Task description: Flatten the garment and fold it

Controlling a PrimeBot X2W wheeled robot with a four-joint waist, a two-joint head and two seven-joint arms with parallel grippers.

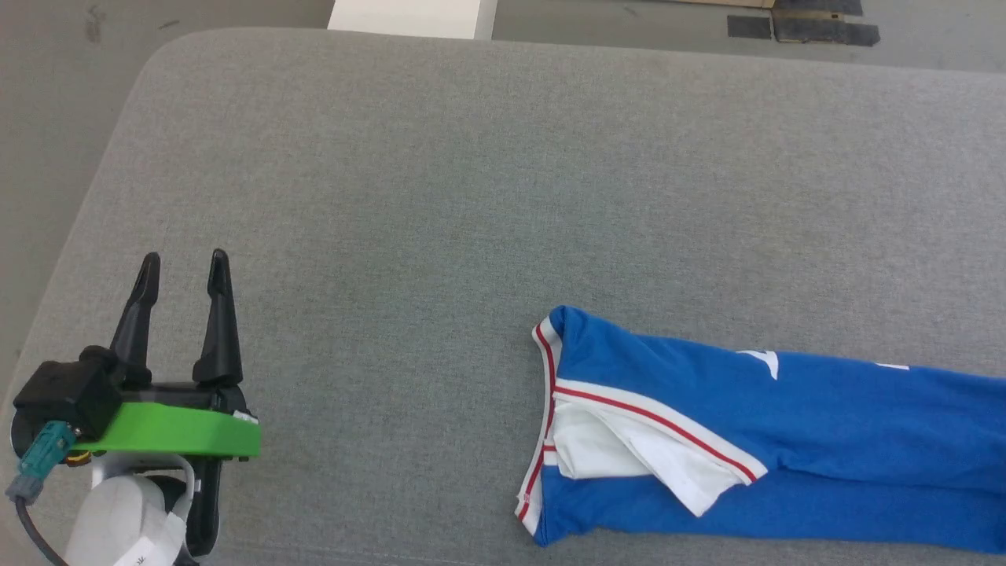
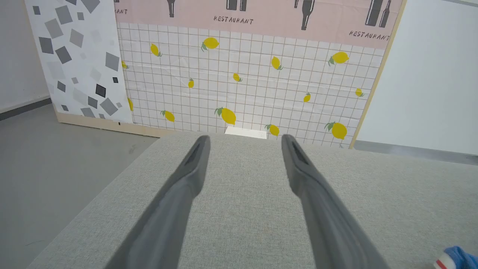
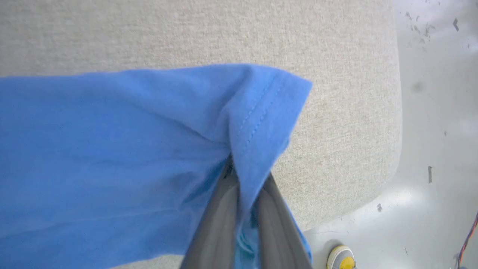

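Blue garment (image 3: pixel 112 149) hem, clamped in right pincer (image 3: pixel 246 177), beside table (image 3: pixel 354 112) edge.

- Your left claw (image 1: pixel 184 263) sits at the lower left of the head view. Its two dark fingers (image 1: pixel 218 314) point up and away, spread wide with nothing between them.
- Behind it, the green wrist plate (image 1: pixel 169 431) and the pale forearm (image 1: pixel 118 519) run down to the bottom edge.
- In its own wrist view, the left claw (image 2: pixel 245 140) shows both fingers well apart and bare.
- Your right claw (image 3: pixel 246 175) is pinched together on a hemmed fold of the garment (image 3: pixel 112 149), with cloth squeezed between its two fingers.
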